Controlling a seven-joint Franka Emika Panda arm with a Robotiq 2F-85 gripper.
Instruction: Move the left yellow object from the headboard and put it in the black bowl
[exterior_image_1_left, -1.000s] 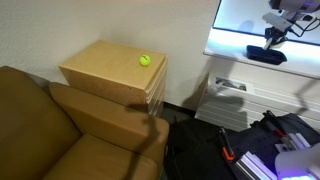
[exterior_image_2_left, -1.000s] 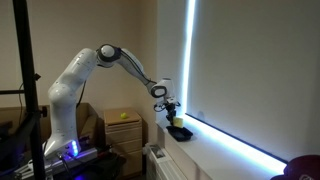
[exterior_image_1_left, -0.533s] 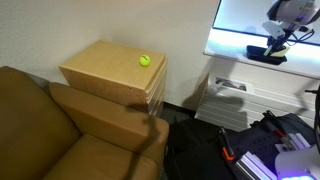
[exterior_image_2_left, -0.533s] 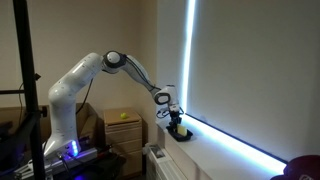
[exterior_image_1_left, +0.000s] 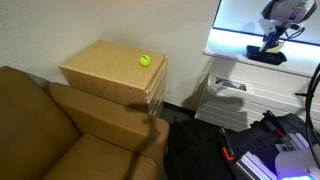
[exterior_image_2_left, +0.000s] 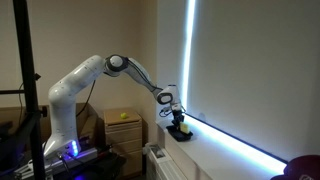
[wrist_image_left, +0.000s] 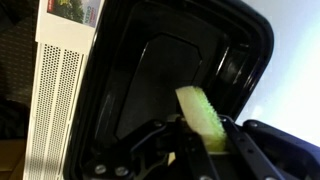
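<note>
In the wrist view my gripper (wrist_image_left: 198, 138) is shut on the left yellow object (wrist_image_left: 200, 112), a thin pale-yellow sponge-like piece that stands on edge between the fingers. Right under it is the inside of the black bowl (wrist_image_left: 150, 70). In both exterior views the gripper (exterior_image_1_left: 272, 41) (exterior_image_2_left: 177, 119) hangs just above the black bowl (exterior_image_1_left: 268, 54) (exterior_image_2_left: 181, 134) on the window sill. The headboard (exterior_image_1_left: 100, 68) (exterior_image_2_left: 128, 129), a tan wooden block, stands far from the gripper.
A round yellow-green ball (exterior_image_1_left: 144, 60) (exterior_image_2_left: 124, 116) lies on the headboard. A brown leather couch (exterior_image_1_left: 60, 135) stands in front of it. A white radiator (exterior_image_1_left: 232, 100) (wrist_image_left: 55, 90) sits under the sill, below the bright window (exterior_image_2_left: 230, 80).
The gripper, with the yellow piece in it, has moved down and closer to the black bowl. The ball and the headboard have not moved.
</note>
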